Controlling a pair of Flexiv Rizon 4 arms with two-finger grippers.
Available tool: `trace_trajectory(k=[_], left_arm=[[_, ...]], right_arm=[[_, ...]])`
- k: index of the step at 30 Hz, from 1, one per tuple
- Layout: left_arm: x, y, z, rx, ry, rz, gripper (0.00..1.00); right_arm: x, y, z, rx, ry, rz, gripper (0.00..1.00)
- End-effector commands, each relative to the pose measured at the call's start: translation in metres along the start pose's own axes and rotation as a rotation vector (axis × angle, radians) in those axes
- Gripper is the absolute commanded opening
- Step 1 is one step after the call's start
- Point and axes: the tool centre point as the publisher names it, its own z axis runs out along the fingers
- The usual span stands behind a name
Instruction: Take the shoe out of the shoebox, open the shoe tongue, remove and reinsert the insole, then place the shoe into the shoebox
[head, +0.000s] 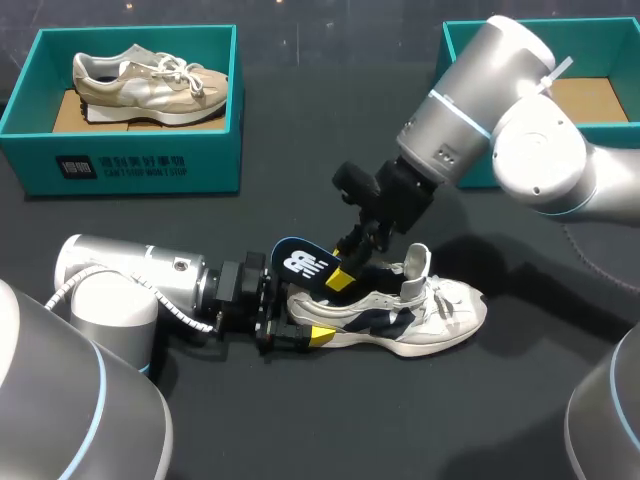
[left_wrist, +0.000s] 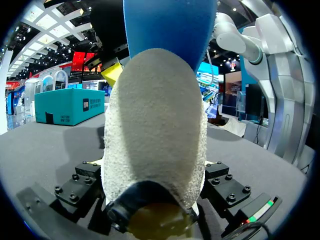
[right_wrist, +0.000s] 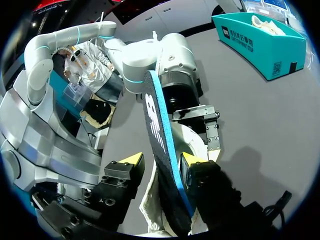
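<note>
1. White and navy, the shoe (head: 420, 310) stands on its sole on the dark table (head: 330, 430), outside any box, with its heel towards our left arm.
2. Our left gripper (head: 308, 320) lies low along the table with the heel between its fingers. A yellow tip presses the shoe's near side, and in the left wrist view the heel fills the space between the finger mounts. We read it as clamped on the shoe, pinning it so it cannot skid or tip while the other arm works.
3. The insole (head: 300, 262), black-faced with a blue edge, sticks up out of the shoe's mouth and leans back over the heel. Its front end is hidden inside.
4. Our right gripper (head: 345, 272) comes down from above with the insole between its fingers. In the right wrist view one fingertip (right_wrist: 192, 161) lies against the blue edge and the other stands just off the black face. We take the claw for partly open, straddling the insole rather than pinching it.
5. The tongue (head: 417, 262) stands upright, which leaves the mouth wide for the insole.
6. The teal shoebox (head: 458, 50) behind our right arm shows a bare cardboard floor, so we judge it to be the shoe's destination. The other box (head: 130, 165), far left, holds a beige shoe (head: 150, 85).
7. We judge the insole step to be in hand, but cannot tell whether the insole is coming out or going in.
</note>
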Motion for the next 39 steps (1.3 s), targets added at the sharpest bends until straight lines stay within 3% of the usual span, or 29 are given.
trace_trajectory(k=[1,9,10,11,19,24,27,39], left_arm=[[-0.001,0.002,0.001,0.000,0.000,0.000,0.00],[-0.001,0.002,0.001,0.000,0.000,0.000,0.00],[-0.001,0.002,0.001,0.000,0.000,0.000,0.00],[-0.001,0.002,0.001,0.000,0.000,0.000,0.00],[-0.001,0.002,0.001,0.000,0.000,0.000,0.00],[-0.001,0.002,0.001,0.000,0.000,0.000,0.00],[-0.001,0.002,0.001,0.000,0.000,0.000,0.00],[-0.001,0.002,0.001,0.000,0.000,0.000,0.00]], right_arm=[[0.001,0.002,0.002,0.006,-0.003,-0.005,0.42],[0.000,0.006,0.003,0.018,0.005,-0.013,0.30],[0.000,0.007,0.003,0.019,0.006,-0.014,0.20],[-0.001,0.007,0.004,0.019,0.007,-0.014,0.00],[0.006,0.019,0.001,0.023,0.010,-0.051,0.00],[0.025,0.044,-0.013,-0.025,-0.018,-0.084,0.00],[0.043,0.068,-0.026,-0.030,-0.057,-0.186,0.00],[0.043,0.068,-0.026,-0.030,-0.057,-0.186,0.00]])
